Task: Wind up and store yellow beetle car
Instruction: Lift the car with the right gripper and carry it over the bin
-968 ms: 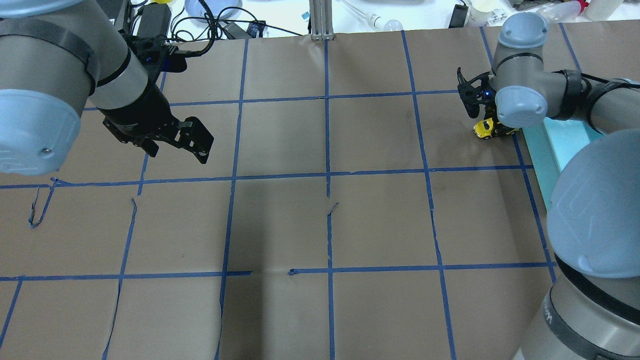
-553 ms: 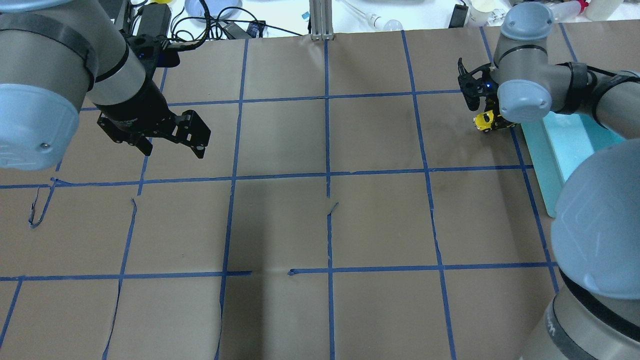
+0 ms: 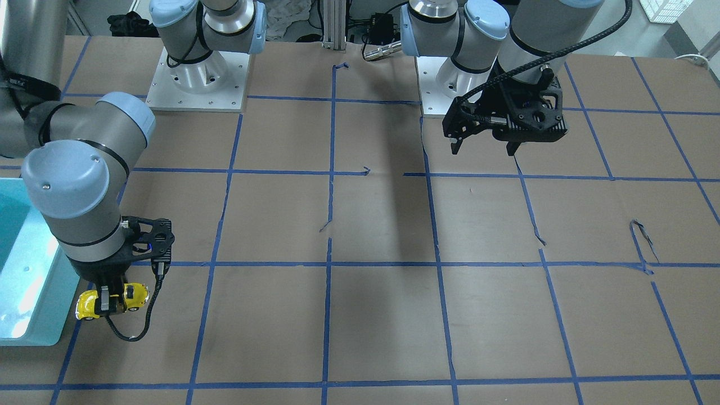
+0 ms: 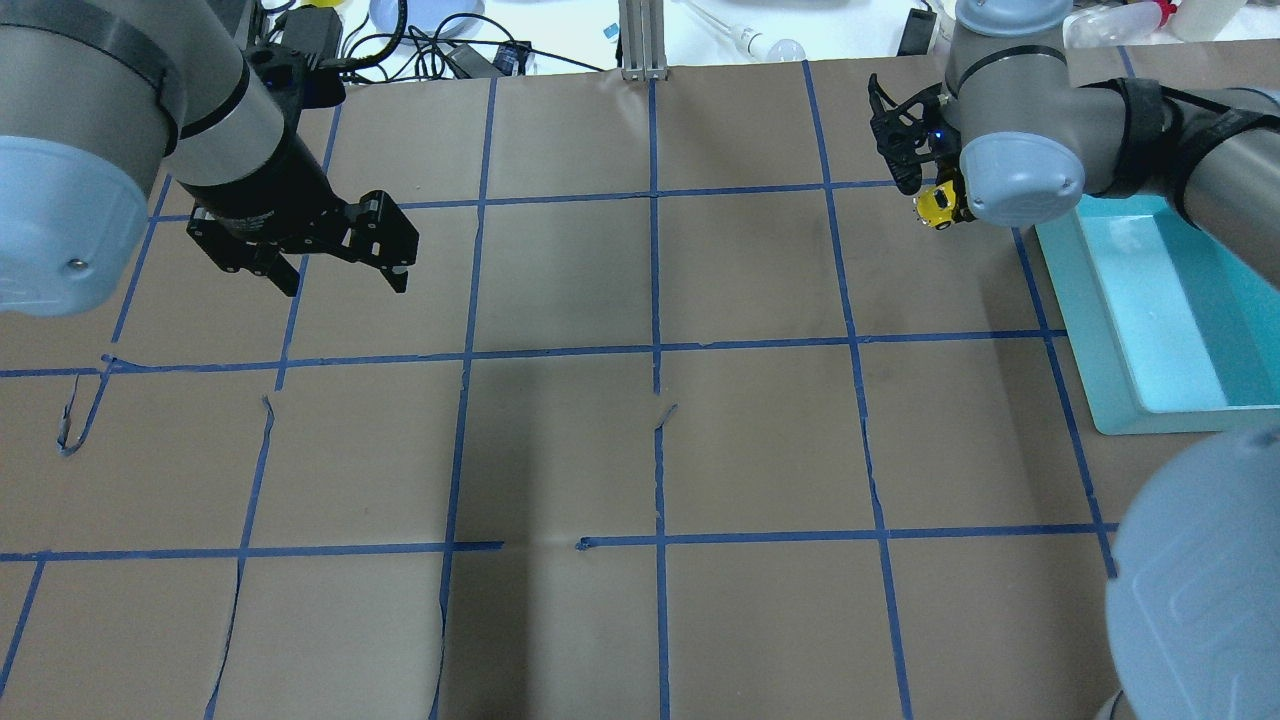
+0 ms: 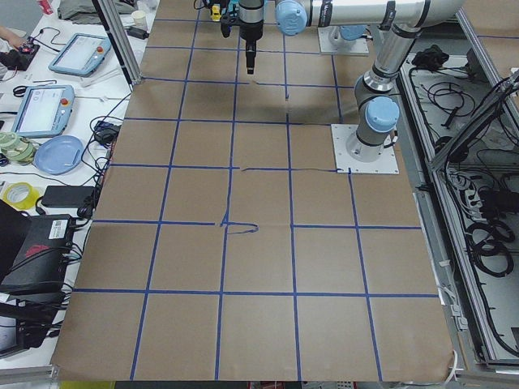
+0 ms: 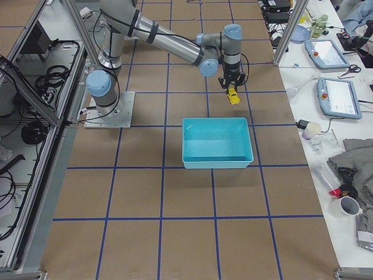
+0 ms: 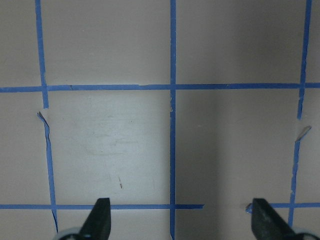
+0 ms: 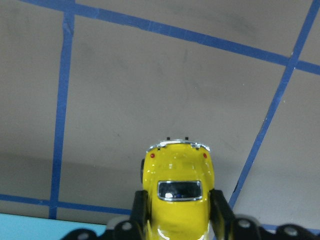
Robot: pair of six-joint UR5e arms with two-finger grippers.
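The yellow beetle car (image 8: 177, 192) is gripped by its sides between my right gripper's (image 8: 178, 217) fingers, tail end away from the camera. In the overhead view the car (image 4: 935, 207) and right gripper (image 4: 947, 203) are at the far right of the table, just left of the turquoise bin's (image 4: 1108, 330) far corner. The front view shows the car (image 3: 130, 296) in the right gripper (image 3: 107, 301) beside the bin (image 3: 34, 333). Its wheels are off the paper. My left gripper (image 4: 345, 287) is open and empty, hovering far left (image 3: 484, 151) (image 7: 182, 220).
Brown paper with a blue tape grid (image 4: 655, 350) covers the table. The bin (image 6: 215, 158) holds nothing that I can see. Cables and clutter (image 4: 420, 40) lie beyond the far edge. Both arm bases (image 3: 197, 79) stand at the robot's side.
My right gripper has carried the car toward the table's far edge and slightly left, uncovering more of the bin. My left gripper has drifted a little farther away and stays open.
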